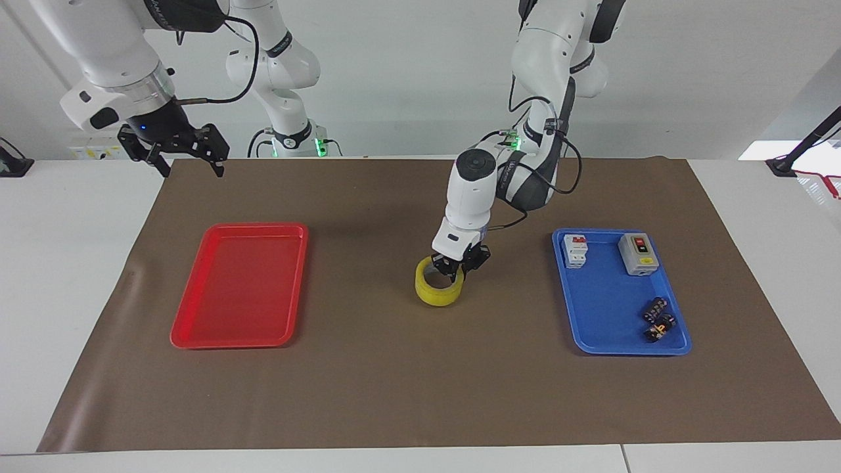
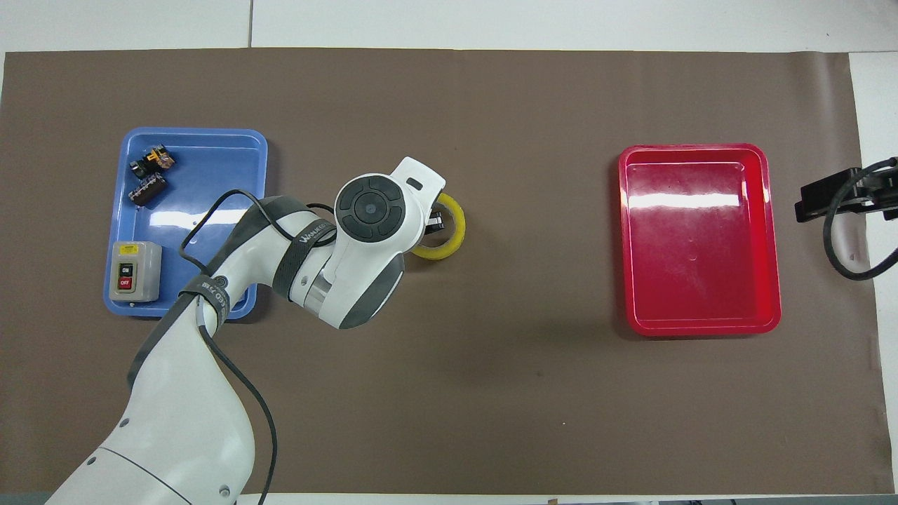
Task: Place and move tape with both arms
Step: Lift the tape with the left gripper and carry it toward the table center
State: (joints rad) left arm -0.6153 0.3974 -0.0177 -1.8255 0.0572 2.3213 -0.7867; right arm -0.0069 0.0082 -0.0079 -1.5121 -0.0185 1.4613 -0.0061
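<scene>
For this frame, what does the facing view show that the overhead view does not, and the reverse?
Only the facing view shows the left gripper closed on the rim of the translucent yellow ring-shaped tape roll, the small white and red breaker in the blue plastic tray, and the whole right gripper waiting by the brown mat's corner. Only the overhead view shows how the left arm's wrist covers the tape's rim and the breaker. Both share the empty red plastic tray, the grey switch box and the tape between the trays.
</scene>
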